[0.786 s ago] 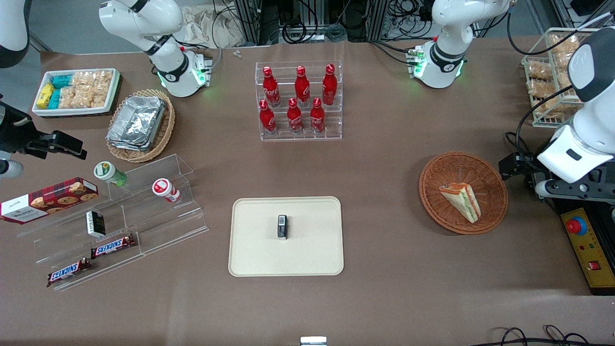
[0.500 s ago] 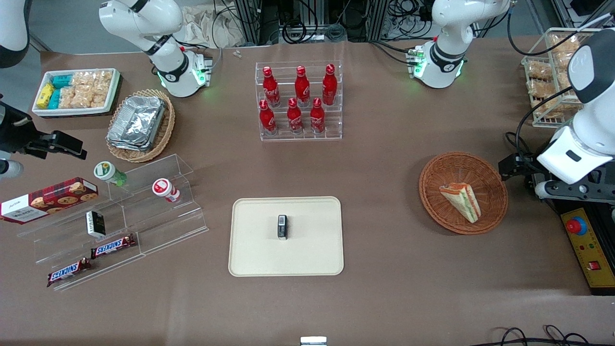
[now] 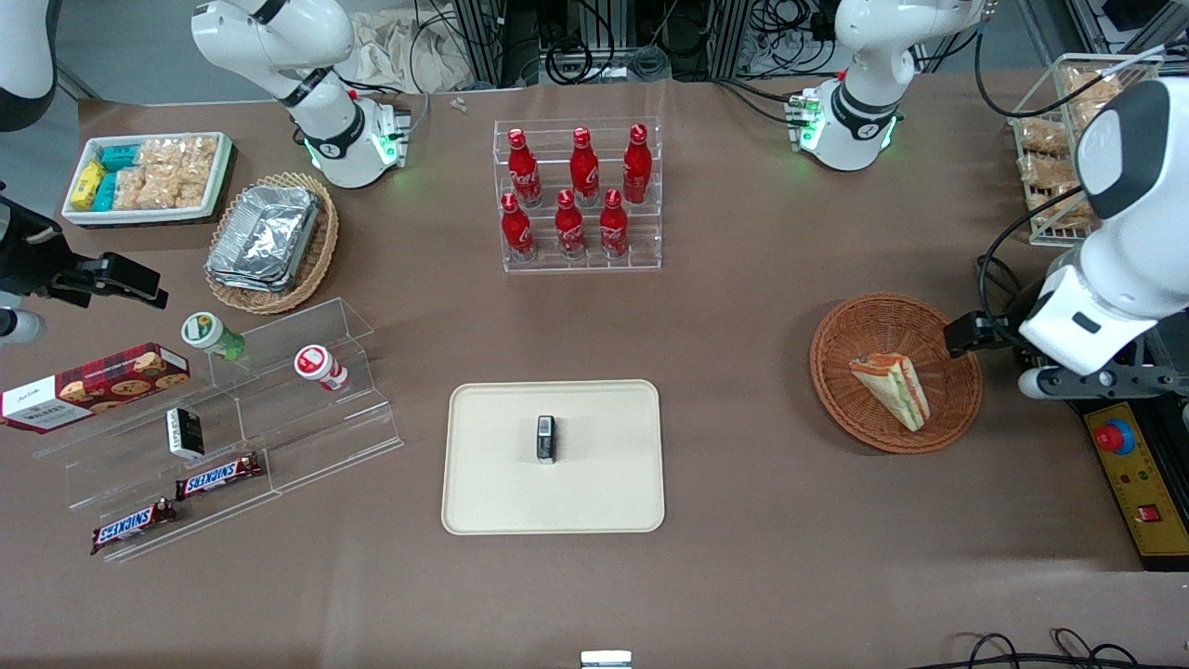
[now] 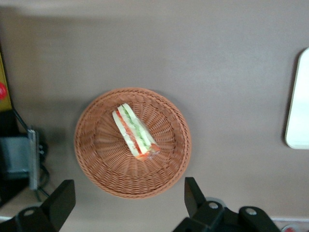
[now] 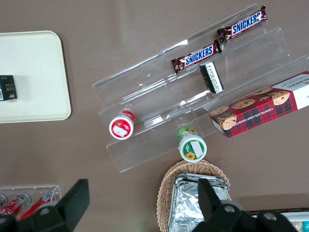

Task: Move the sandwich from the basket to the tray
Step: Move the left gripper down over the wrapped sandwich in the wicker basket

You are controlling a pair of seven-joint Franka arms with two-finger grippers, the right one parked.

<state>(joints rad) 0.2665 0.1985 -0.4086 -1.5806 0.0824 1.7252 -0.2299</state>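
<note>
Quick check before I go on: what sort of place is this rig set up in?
Likely a robotics lab staged as a snack shop: a clear rack of red cola bottles, Snickers bars on acrylic shelves, cable clutter along the table's edge. The left arm's hand hovers open above the basket holding the sandwich.

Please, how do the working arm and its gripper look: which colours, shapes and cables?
The working left arm has rounded glossy white shells with a dark grey joint band. Black cables loop beside it. Its gripper, above the edge of the basket that holds the sandwich, has two black wedge-shaped fingers on a black body with round silver screws.

Robot lab, mock shop table [image 3: 743,307], cable-strewn racks [image 3: 594,37]; snack displays [image 3: 232,418]
</note>
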